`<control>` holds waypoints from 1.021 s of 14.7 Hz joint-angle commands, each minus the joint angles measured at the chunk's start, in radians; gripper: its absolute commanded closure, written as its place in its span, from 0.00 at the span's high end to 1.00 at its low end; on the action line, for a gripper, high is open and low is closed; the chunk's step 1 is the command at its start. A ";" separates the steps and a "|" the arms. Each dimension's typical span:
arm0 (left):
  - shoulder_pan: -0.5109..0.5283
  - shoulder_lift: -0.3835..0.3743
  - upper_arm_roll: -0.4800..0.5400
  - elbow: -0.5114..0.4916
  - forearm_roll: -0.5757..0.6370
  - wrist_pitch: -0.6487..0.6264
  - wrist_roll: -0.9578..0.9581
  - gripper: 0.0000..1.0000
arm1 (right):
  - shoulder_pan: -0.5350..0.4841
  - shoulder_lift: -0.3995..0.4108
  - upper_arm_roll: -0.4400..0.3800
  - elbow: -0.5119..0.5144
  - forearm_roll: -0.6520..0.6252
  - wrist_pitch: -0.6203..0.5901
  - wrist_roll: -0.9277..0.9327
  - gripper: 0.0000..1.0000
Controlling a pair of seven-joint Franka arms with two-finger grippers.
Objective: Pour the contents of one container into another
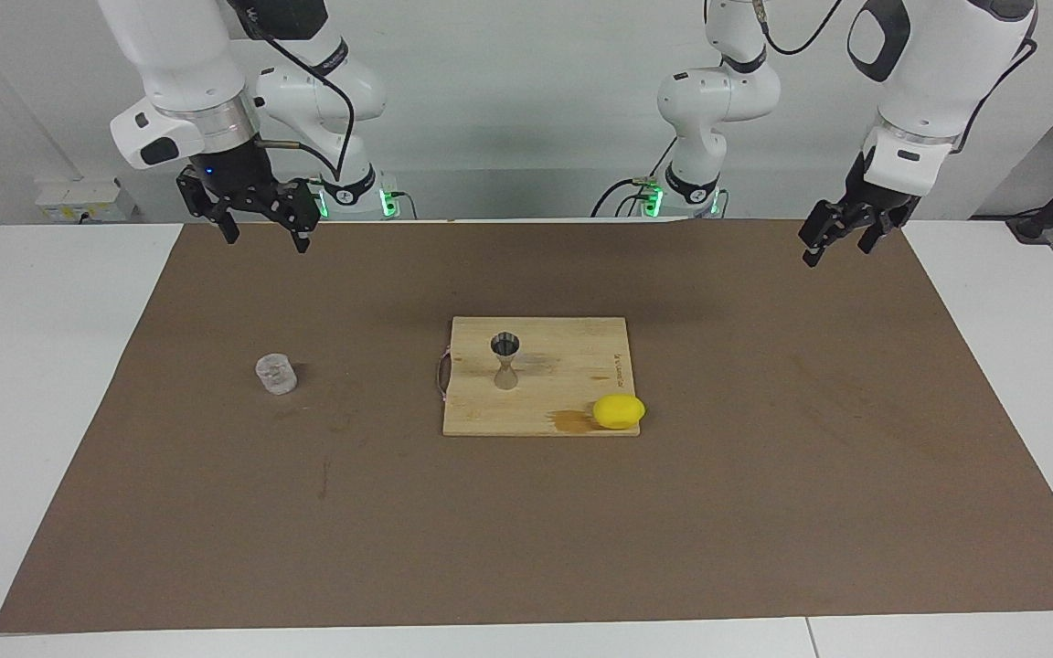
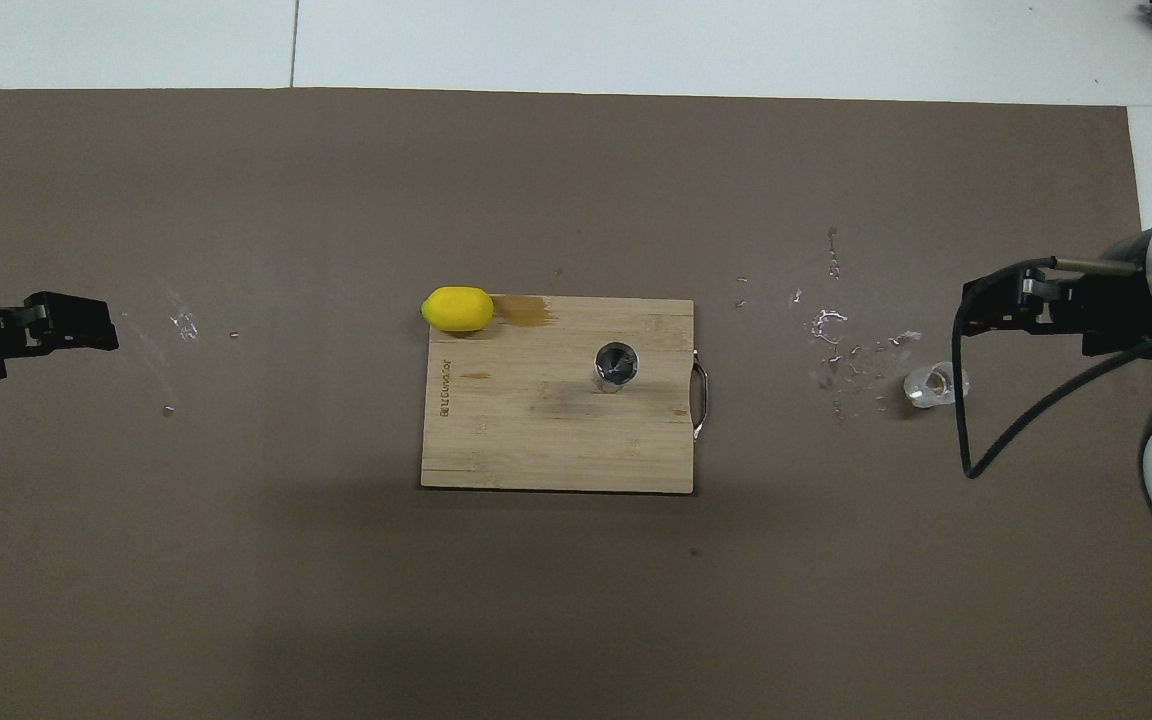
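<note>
The clear glass tumbler (image 1: 275, 374) (image 2: 933, 385) stands upright on the brown mat toward the right arm's end, with nothing touching it. The steel jigger (image 1: 505, 361) (image 2: 617, 365) stands upright on the wooden cutting board (image 1: 563, 388) (image 2: 536, 440) at the middle of the table. My right gripper (image 1: 266, 239) (image 2: 968, 312) hangs open and empty, high over the mat, well clear of the tumbler. Over the left arm's end of the mat, my left gripper (image 1: 835, 247) (image 2: 108, 328) is raised, open and empty.
A yellow lemon (image 1: 619, 411) (image 2: 457, 308) lies at the board's corner farthest from the robots, beside a wet stain (image 2: 526, 312). Droplets (image 2: 836, 340) are scattered on the mat between the board and the tumbler. A metal handle (image 2: 701, 400) sticks out of the board's side.
</note>
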 commanded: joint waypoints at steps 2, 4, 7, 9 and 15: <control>-0.003 -0.034 0.005 -0.040 -0.008 0.018 -0.005 1.00 | -0.014 -0.031 0.004 -0.037 0.057 0.035 -0.018 1.00; -0.006 -0.028 0.006 -0.038 -0.008 0.030 -0.008 1.00 | -0.007 -0.016 0.004 -0.011 0.060 0.044 -0.024 1.00; -0.004 -0.004 0.008 -0.026 -0.011 0.034 -0.008 1.00 | -0.005 -0.016 0.004 -0.011 0.045 0.044 -0.054 1.00; -0.004 0.030 0.008 0.006 -0.011 0.033 -0.008 1.00 | -0.005 -0.014 0.006 -0.010 0.029 0.043 -0.062 1.00; -0.006 0.090 0.011 0.083 -0.013 0.012 -0.011 1.00 | -0.008 -0.024 0.006 -0.032 0.025 0.012 -0.168 1.00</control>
